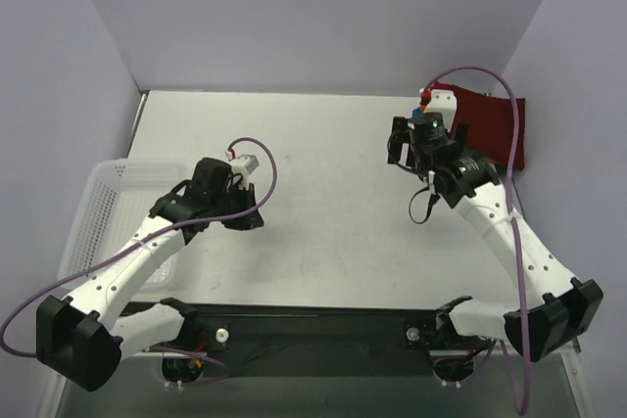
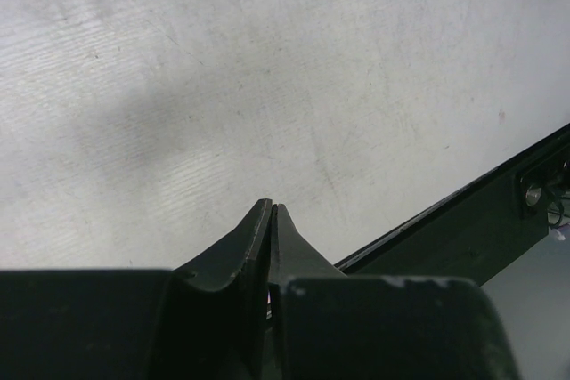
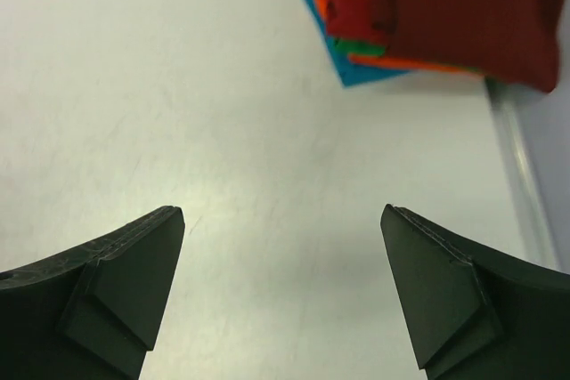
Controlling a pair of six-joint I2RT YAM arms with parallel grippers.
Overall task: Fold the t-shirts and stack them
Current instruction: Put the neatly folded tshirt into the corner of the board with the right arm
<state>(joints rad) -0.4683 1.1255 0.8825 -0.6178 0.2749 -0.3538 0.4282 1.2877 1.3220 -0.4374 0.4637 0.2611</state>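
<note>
A stack of folded t-shirts [image 1: 487, 129] lies at the table's back right corner, with the dark maroon one on top. In the right wrist view the maroon shirt [image 3: 454, 6] covers orange [image 3: 405, 63], green [image 3: 356, 45] and blue [image 3: 361, 73] edges. My right gripper [image 1: 426, 144] [image 3: 283, 220] is open and empty, hovering over bare table just left of the stack. My left gripper [image 1: 247, 214] [image 2: 270, 208] is shut and empty over bare table at the centre left, far from the shirts.
A white plastic mesh basket [image 1: 103, 205] sits at the left table edge beside my left arm. The black front rail [image 2: 463, 229] runs along the near edge. Grey walls close in on the left, back and right.
</note>
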